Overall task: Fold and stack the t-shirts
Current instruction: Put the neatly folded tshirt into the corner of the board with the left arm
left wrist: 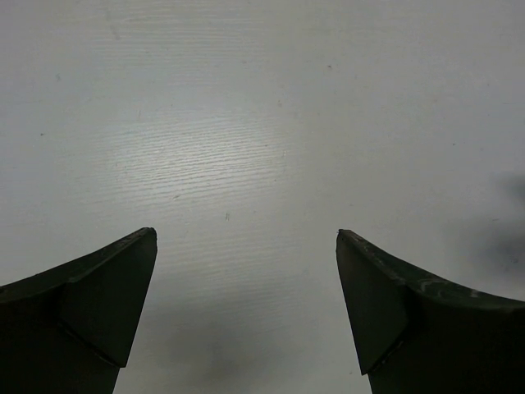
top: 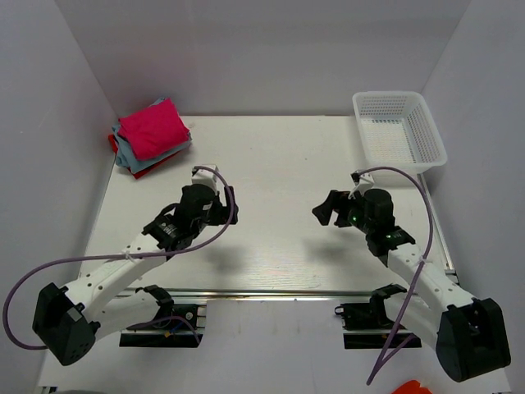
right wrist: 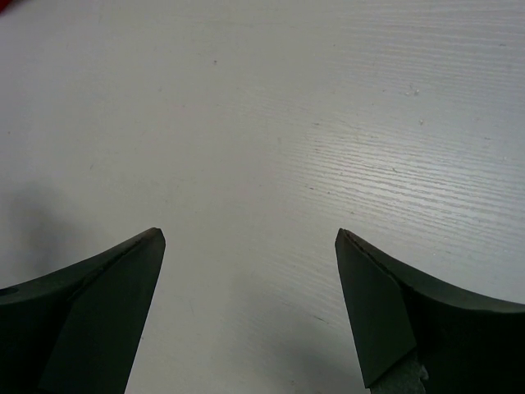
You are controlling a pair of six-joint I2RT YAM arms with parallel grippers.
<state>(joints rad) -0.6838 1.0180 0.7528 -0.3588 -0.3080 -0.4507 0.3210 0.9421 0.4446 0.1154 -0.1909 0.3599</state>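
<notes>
While left end effector and right end effector hover spread apart, t-shirts stacked far-left, basket far-right

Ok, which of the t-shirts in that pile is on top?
The magenta-pink t-shirt is on top, with its whole upper face in view. The light blue-grey t-shirt and the red t-shirt show only as edges sticking out beneath it.

I see a white mesh basket at the desk's far right corner. It stands upright, mouth up.
</notes>
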